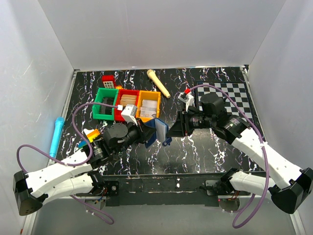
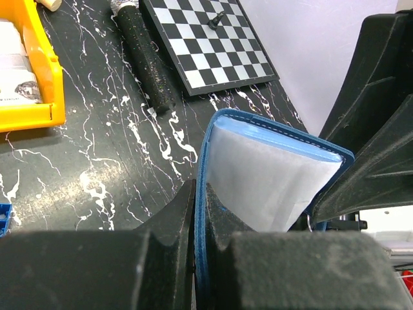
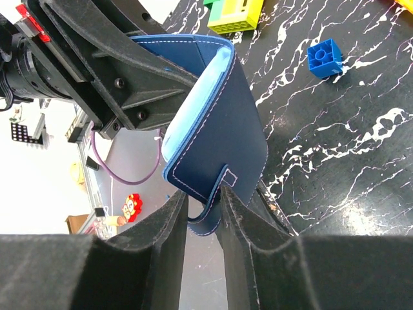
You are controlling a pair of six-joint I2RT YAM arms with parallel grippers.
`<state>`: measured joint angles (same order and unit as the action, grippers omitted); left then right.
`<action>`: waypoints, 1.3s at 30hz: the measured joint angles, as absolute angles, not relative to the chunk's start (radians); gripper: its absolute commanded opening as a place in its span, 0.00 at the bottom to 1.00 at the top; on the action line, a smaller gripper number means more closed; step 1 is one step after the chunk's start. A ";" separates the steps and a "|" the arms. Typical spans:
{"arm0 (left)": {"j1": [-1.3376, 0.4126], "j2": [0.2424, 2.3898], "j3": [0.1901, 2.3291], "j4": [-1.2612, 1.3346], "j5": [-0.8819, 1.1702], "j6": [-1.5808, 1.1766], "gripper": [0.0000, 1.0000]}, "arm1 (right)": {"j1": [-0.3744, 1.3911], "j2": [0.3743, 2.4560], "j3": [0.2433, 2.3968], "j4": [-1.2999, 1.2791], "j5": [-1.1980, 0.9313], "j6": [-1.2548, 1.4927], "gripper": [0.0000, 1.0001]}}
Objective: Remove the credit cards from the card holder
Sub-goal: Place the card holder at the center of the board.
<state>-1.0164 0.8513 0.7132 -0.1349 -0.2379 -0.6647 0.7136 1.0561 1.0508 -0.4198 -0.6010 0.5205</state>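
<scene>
The navy-blue card holder [image 1: 159, 128] hangs in the air between both arms above the middle of the table. My left gripper [image 1: 149, 135] is shut on one of its flaps; in the left wrist view the blue edge [image 2: 201, 213] is pinched between the jaws, with the pale blue-grey inside [image 2: 271, 174] spread beyond. My right gripper [image 3: 205, 200] stands open around the snap tab [image 3: 216, 210]. The tab rests against one finger, with a gap to the other. The holder's navy outside [image 3: 222, 123] faces that camera. No credit cards show.
Green [image 1: 105, 104], red [image 1: 128, 103] and orange [image 1: 149, 105] bins stand behind the left arm. A chessboard [image 1: 225, 93] lies at the back right, a beige toy microphone at the back. A blue toy microphone lies far left, a blue toy block [image 3: 322, 57] on the table.
</scene>
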 measured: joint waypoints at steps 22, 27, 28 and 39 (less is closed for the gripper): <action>-1.011 0.803 0.686 -0.080 -0.192 -0.647 0.00 | 0.700 1.082 1.066 -0.497 -0.530 0.495 0.39; -1.010 0.810 0.677 -0.065 -0.179 -0.646 0.00 | 0.700 1.082 1.066 -0.496 -0.548 0.496 0.15; -1.010 0.810 0.676 -0.065 -0.179 -0.646 0.00 | 0.700 1.081 1.066 -0.496 -0.552 0.494 0.10; -1.013 0.829 0.663 -0.007 -0.161 -0.670 0.65 | 0.701 1.091 1.081 -0.543 -0.526 0.471 0.01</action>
